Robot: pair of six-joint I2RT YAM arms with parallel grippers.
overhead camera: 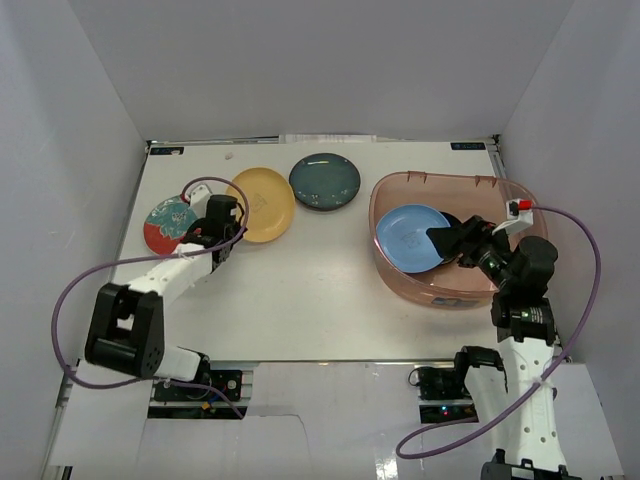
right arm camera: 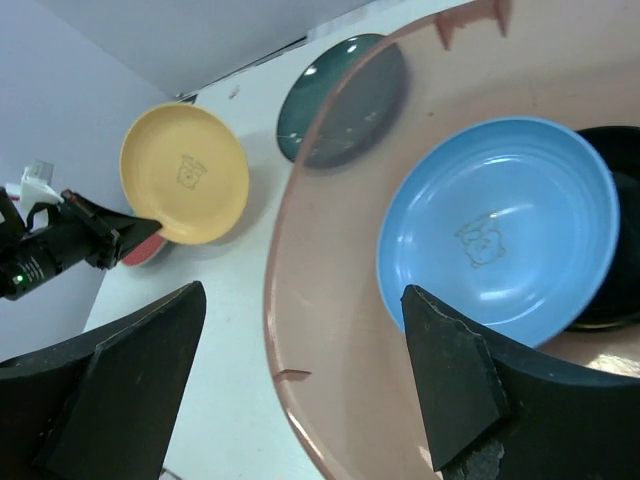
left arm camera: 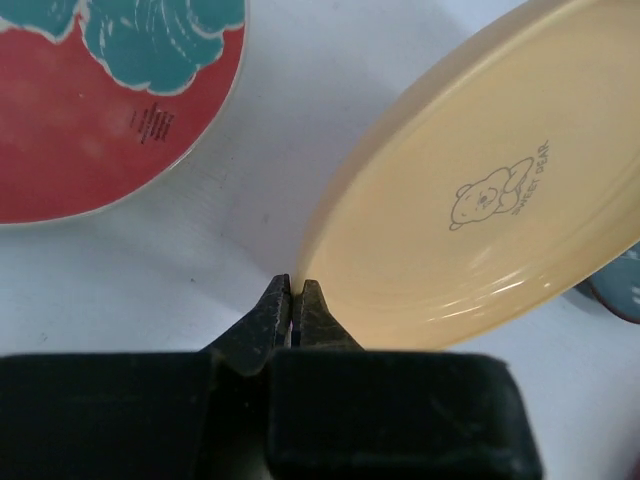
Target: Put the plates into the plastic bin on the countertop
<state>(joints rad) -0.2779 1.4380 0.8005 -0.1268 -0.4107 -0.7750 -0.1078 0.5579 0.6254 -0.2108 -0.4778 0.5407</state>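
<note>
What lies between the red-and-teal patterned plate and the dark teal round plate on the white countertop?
The round yellow plate, its edge pinched by the left gripper; the top view shows it between them.

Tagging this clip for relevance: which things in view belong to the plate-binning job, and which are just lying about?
Job: yellow plate, gripped by the left pincer; dark teal plate; red-and-teal plate; light blue plate and black plate, both in the plastic bin; countertop.
Lying about: purple cables; small label at the far edge.

Left fingers (left arm camera: 268, 322) together, right fingers (right arm camera: 455, 385) apart
</note>
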